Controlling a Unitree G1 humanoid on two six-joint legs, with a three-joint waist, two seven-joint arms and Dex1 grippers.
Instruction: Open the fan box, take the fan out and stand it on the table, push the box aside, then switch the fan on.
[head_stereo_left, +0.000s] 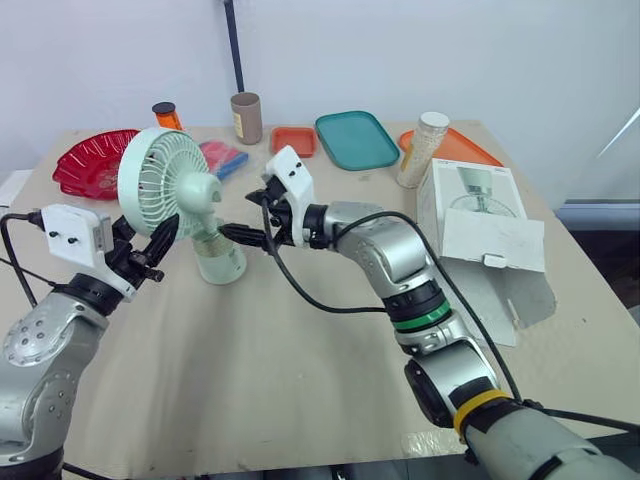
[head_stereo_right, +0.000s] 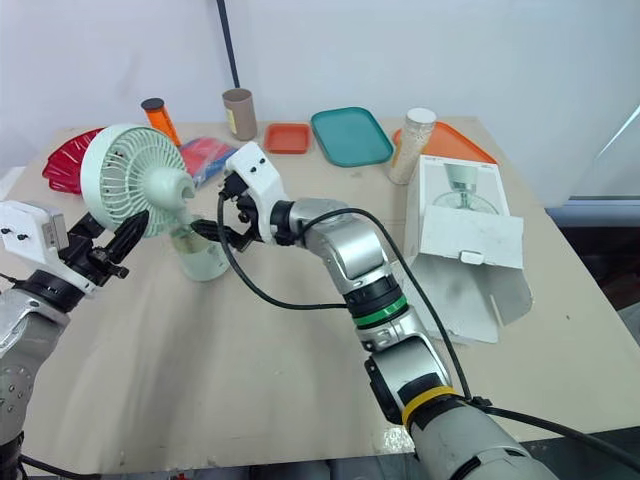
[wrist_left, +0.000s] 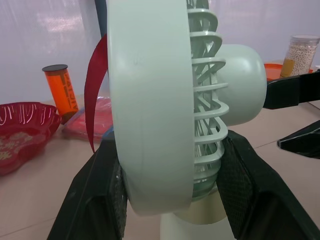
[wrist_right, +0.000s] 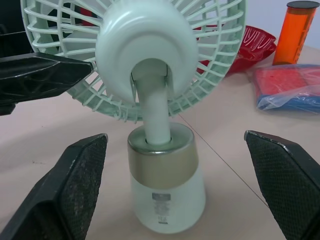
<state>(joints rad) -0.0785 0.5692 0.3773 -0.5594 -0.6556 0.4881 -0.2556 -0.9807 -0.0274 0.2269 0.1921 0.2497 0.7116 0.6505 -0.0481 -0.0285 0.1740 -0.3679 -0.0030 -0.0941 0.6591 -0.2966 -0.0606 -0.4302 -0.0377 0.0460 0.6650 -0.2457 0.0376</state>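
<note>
The mint-green fan (head_stereo_left: 168, 182) stands upright on the table, its round base (head_stereo_left: 221, 262) on the tabletop. My left gripper (head_stereo_left: 153, 250) is shut on the lower rim of the fan head, one black finger (wrist_left: 105, 200) on each face of the grille. My right gripper (head_stereo_left: 250, 218) is open and level with the fan's base, just to its right. Its fingers (wrist_right: 75, 175) stand wide on either side of the base (wrist_right: 167, 185) without touching it. The white fan box (head_stereo_left: 478, 212) lies at the right, with its flap (head_stereo_left: 505, 295) hanging open toward the front edge.
Along the back of the table are a red bowl (head_stereo_left: 88, 160), an orange bottle (head_stereo_left: 166, 114), a brown tube (head_stereo_left: 246, 117), a red-and-blue packet (head_stereo_left: 224, 158), a small orange tray (head_stereo_left: 294, 140), a teal tray (head_stereo_left: 356, 139), a jar (head_stereo_left: 421, 150) and an orange tray (head_stereo_left: 466, 150).
</note>
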